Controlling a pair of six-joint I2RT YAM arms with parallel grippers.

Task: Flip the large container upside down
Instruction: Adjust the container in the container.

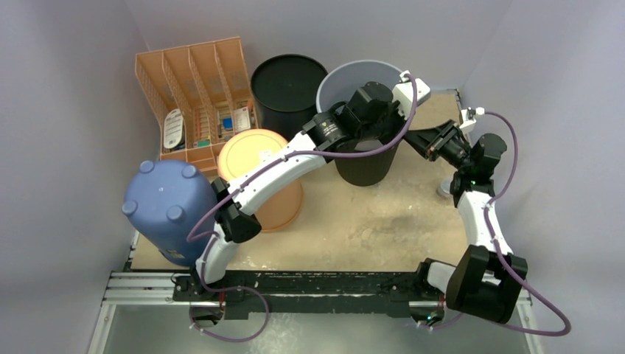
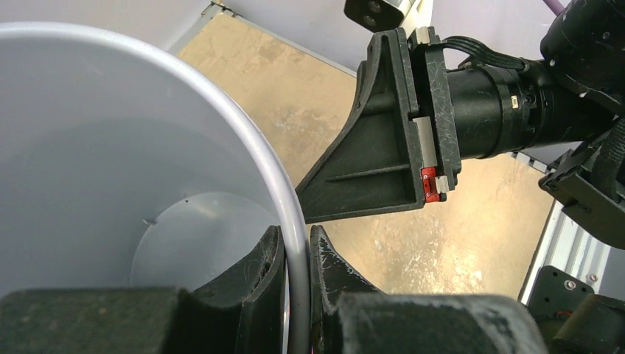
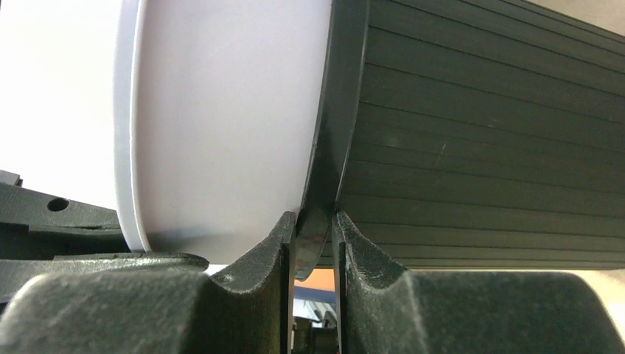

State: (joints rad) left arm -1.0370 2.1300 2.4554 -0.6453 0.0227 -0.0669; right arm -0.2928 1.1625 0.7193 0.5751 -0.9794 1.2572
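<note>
- Left gripper [image 2: 296,247] is clenched on the large grey container's [image 2: 110,177] rim, near the tabletop's far edge.
- Right gripper [image 3: 312,230] pinches the rim of the black ribbed bin [image 3: 479,147] holding that container.
- Black tub [image 1: 287,85] and orange bucket [image 1: 254,151] stand just left; the left arm arches over the bucket.

The grey container [image 2: 110,184] is smooth plastic with a soft satin sheen inside. The black ribbed container [image 3: 501,147] around it is matt plastic, finely ridged. The left gripper [image 2: 296,243] has matt black plastic fingers [image 2: 254,287], scuffed and scratched. The surface [image 1: 383,221] looks like worn tan board, mottled and rough. The orange bucket [image 1: 247,151] and the blue container [image 1: 166,199] are smooth, faintly glossy plastic. The peach organiser [image 1: 184,74] is latticed plastic. The rail [image 1: 147,280] is dull, brushed-looking metal.
</note>
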